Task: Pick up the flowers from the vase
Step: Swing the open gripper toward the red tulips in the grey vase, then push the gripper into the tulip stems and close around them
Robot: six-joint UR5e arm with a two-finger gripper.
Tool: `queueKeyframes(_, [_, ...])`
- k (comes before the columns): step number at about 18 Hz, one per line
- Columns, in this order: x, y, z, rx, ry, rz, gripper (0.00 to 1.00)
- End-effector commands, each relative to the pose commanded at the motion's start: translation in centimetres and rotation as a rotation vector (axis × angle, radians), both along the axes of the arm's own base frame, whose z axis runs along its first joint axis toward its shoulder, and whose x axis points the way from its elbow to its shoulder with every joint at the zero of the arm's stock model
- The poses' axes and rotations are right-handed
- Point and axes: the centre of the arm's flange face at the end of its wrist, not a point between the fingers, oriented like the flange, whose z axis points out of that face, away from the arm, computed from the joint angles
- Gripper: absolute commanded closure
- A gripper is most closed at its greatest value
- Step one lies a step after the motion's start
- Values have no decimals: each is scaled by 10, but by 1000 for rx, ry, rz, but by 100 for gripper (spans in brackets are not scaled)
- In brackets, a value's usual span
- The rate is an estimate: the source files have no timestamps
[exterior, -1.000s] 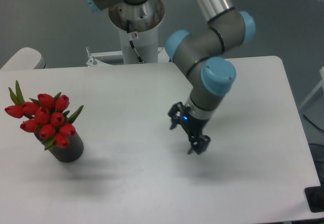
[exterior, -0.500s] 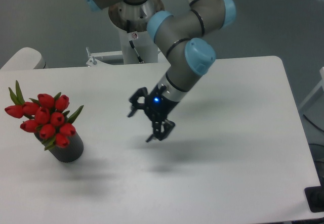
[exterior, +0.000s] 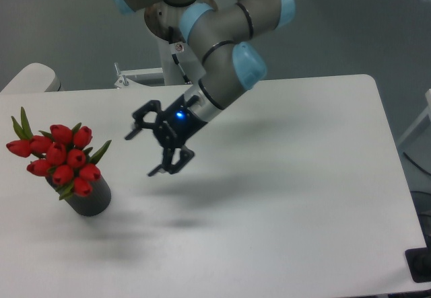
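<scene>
Gripper [exterior: 144, 153] fingers spread wide, empty, right of flowers [exterior: 59, 159]. Risk: sideways grab tips vase [exterior: 89, 199]; stem depth seemingly unclear.

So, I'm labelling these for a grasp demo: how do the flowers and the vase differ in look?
The flowers are bright red buds with green leaves; the vase is plain dark grey. The flowers spread wide and uneven; the vase is a smooth cylinder. The flowers lean left; the vase tilts with them. Both sit on the table's left side.
</scene>
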Motion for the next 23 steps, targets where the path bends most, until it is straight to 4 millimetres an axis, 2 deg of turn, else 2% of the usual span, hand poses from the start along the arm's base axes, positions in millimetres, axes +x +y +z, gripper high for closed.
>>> queueKeyframes(2, [11,5,-1,10,-14,-20,0])
queueKeyframes(12, [42,27,-7,63,-98,-71,0])
queueKeyframes(16, [48,34,-14,63,-102,-89,0])
queueKeyframes(23, [47,51,-24,80,-84,-107,0])
